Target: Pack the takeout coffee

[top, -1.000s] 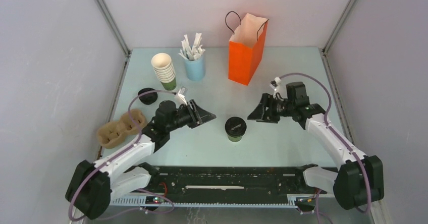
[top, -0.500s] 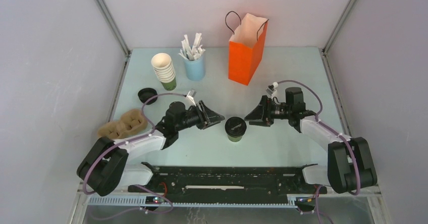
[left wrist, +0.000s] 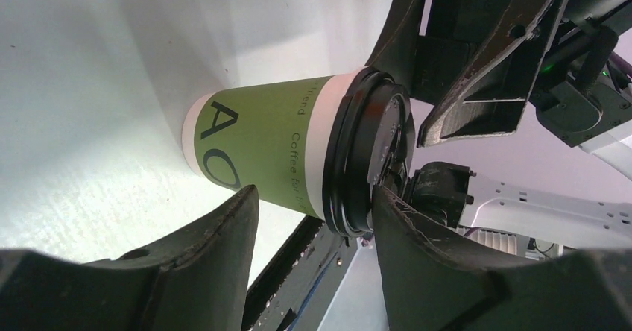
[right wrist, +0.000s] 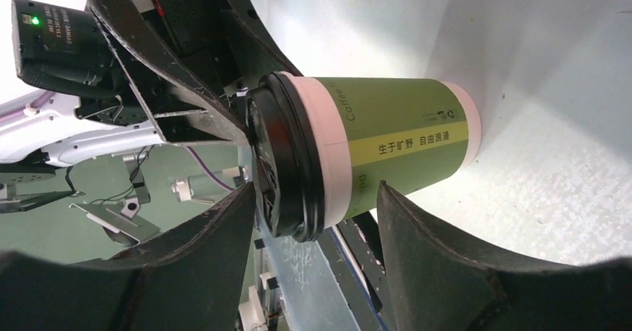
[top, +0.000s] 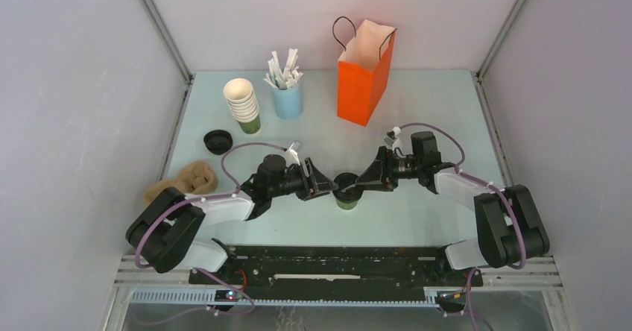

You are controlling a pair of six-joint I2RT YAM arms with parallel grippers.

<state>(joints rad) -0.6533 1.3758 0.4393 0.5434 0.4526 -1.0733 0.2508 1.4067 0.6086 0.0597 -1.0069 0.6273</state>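
Observation:
The takeout coffee (top: 347, 191), a green paper cup with a black lid, stands upright on the table near the front middle. My left gripper (top: 325, 186) is open right at its left side and my right gripper (top: 364, 181) is open right at its right side. Both are rolled on their sides. In the left wrist view the cup (left wrist: 261, 152) lies just ahead of the spread jaws (left wrist: 313, 197), one fingertip (left wrist: 387, 204) at the lid's rim. In the right wrist view the cup (right wrist: 395, 148) sits ahead of the open gripper (right wrist: 317, 193), one fingertip (right wrist: 242, 197) beside the lid (right wrist: 287, 167).
An orange paper bag (top: 364, 74) stands open at the back middle. A stack of cream-and-green cups (top: 243, 106) and a light blue cup of white sticks (top: 287, 92) stand at the back left. A loose black lid (top: 217, 141) and a cardboard cup carrier (top: 179, 183) lie at the left.
Both grippers have moved inward from either side until they flank the cup closely. The cup has stayed in place.

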